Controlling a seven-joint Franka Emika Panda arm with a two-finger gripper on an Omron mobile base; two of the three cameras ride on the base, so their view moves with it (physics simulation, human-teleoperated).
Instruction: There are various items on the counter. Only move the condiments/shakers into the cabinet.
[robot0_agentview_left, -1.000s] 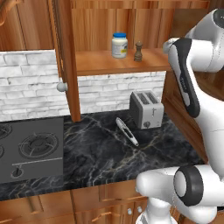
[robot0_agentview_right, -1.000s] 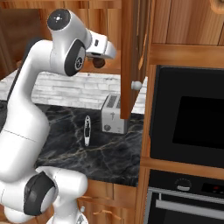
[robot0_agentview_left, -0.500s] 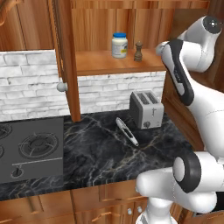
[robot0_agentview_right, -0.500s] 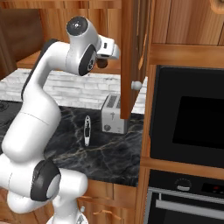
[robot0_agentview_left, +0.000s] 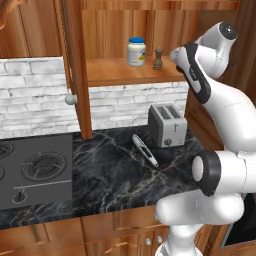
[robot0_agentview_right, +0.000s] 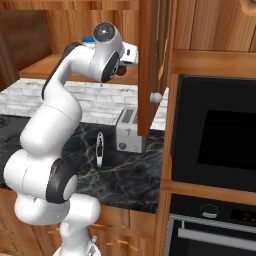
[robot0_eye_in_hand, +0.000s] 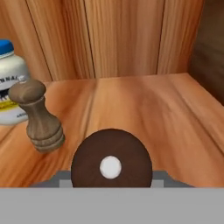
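On the cabinet's plank shelf stand the white jar with blue lid and a brown mill-shaped shaker. In the hand view the jar is at the far left, with that shaker just right of it. My gripper is shut on the darker shaker, seen from its round top with a pale dot. It hangs low over the shelf board, right of the other two. The arm reaches into the cabinet's right end.
A silver toaster and a slender utensil lie on the black counter. The grey stovetop is at left. The open cabinet door with its knob hangs left of the shelf. The cabinet's side wall is close on the right.
The hand has moved a little left along the shelf toward the standing shaker, and the arm's elbow has risen. Jar, shaker, toaster and utensil have stayed put.
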